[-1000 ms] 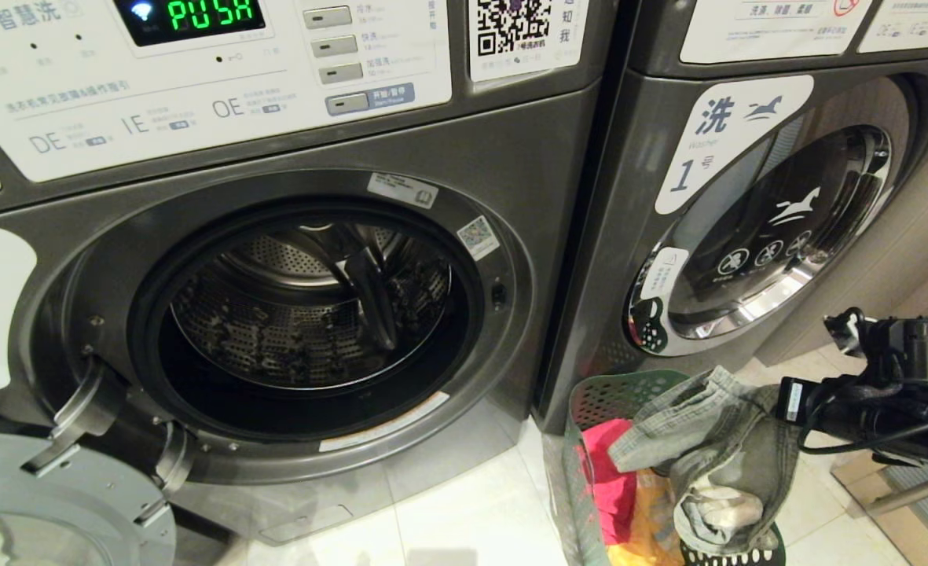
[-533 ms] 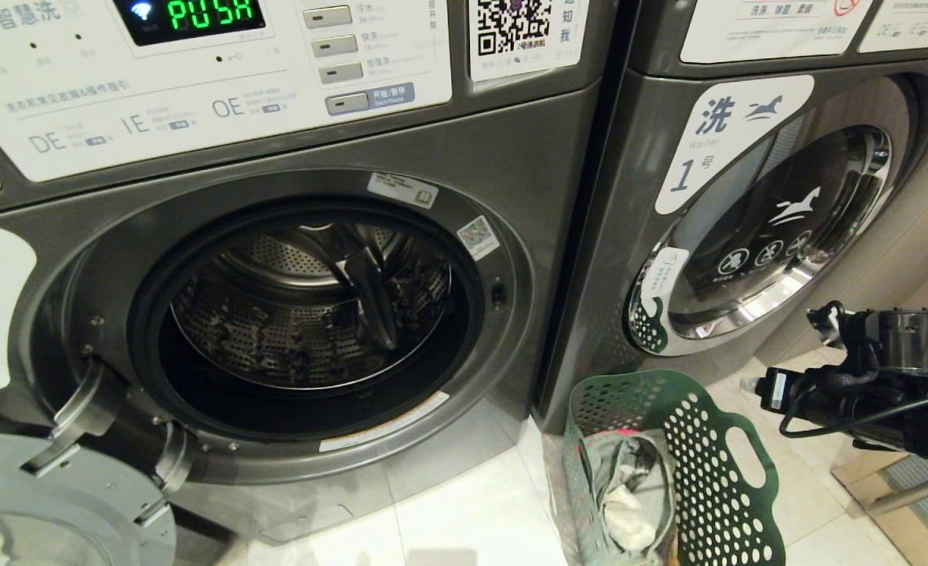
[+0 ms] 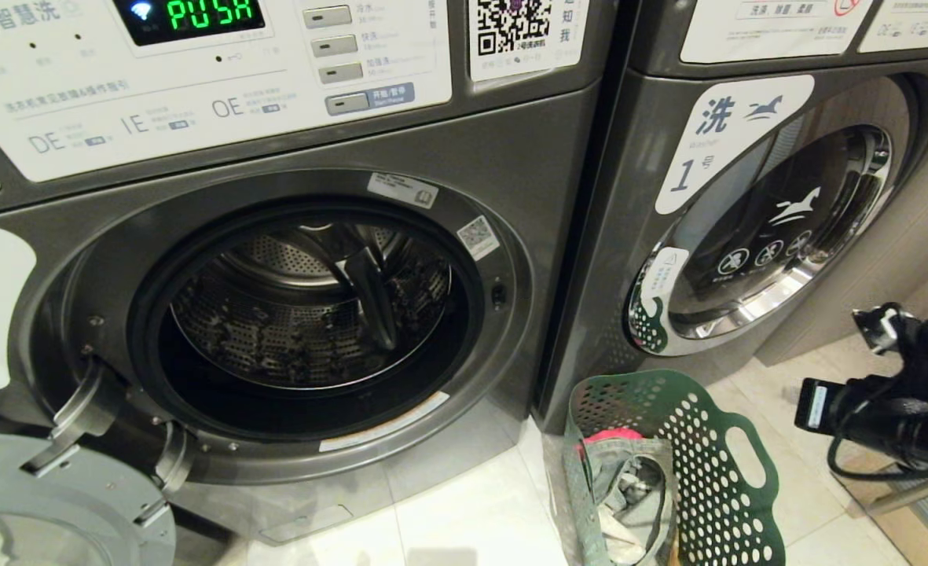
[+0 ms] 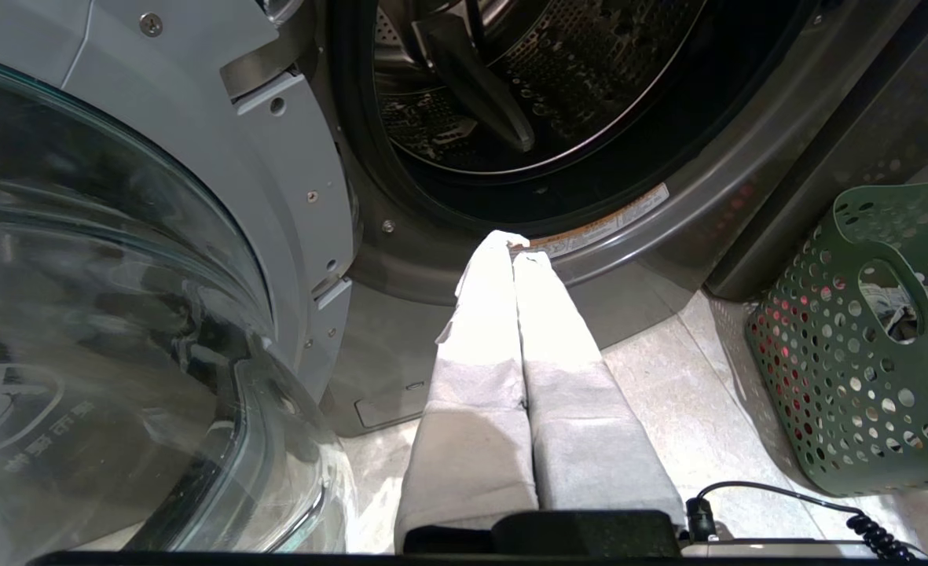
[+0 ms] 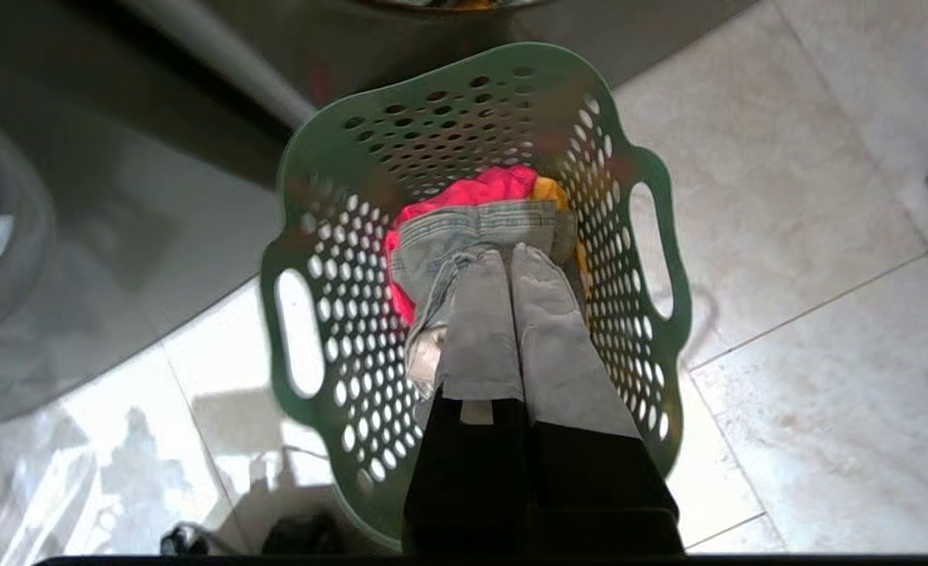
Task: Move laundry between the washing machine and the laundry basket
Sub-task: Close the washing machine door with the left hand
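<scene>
The grey jeans (image 5: 464, 236) lie in the green laundry basket (image 3: 715, 464) on top of pink clothing (image 5: 464, 189), on the floor just right of the open washing machine (image 3: 306, 314). My right claw (image 5: 511, 255) hangs above the basket, fingers pressed together, holding nothing. My left claw (image 4: 511, 240) is closed too, low before the empty drum (image 4: 526, 86)

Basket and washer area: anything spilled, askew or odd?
Nothing stands out. The green basket stands upright on the floor with the grey garment and pink cloth inside; nothing lies on the tiles. The washer drum looks empty, door open.
</scene>
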Motion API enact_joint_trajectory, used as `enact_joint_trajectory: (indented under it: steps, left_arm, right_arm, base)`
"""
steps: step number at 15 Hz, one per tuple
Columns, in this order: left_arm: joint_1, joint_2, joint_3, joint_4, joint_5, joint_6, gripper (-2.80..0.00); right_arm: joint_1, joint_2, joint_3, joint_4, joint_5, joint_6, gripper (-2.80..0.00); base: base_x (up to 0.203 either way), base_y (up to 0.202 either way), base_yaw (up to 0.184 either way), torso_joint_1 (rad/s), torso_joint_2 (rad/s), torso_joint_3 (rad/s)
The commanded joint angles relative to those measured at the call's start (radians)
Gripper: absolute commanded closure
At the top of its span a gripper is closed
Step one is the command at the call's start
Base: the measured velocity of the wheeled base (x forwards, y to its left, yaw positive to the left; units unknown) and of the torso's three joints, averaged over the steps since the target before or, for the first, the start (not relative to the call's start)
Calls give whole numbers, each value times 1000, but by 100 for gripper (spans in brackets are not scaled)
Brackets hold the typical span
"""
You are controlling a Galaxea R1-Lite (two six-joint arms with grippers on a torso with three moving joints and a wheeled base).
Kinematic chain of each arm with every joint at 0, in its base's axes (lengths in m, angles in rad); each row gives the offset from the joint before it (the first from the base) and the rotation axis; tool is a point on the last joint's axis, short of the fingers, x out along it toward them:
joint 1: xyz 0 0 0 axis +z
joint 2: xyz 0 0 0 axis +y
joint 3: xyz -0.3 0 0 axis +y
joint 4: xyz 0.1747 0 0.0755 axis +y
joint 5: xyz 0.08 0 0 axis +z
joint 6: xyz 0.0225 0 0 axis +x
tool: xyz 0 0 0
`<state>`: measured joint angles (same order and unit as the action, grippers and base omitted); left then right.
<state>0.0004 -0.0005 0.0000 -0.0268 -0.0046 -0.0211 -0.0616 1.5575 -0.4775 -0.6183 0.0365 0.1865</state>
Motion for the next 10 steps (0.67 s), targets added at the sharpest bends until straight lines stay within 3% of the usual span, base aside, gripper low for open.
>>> enact_joint_trajectory:
  steps: [1, 5, 10]
  left_arm:
    - [1, -1, 11, -1, 0, 0, 0]
    - [1, -1, 11, -1, 0, 0, 0]
    - [1, -1, 11, 1, 0, 0, 0]
  right_arm:
    - [13, -287, 108, 14, -2, -14, 0]
    - [22, -719, 357, 107, -4, -145, 0]
    - [26, -1181, 459, 486, -5, -274, 0]
  base:
    - [0, 0, 0, 0, 0, 0]
    - [0, 0, 0, 0, 0, 0]
    - [0, 0, 0, 0, 0, 0]
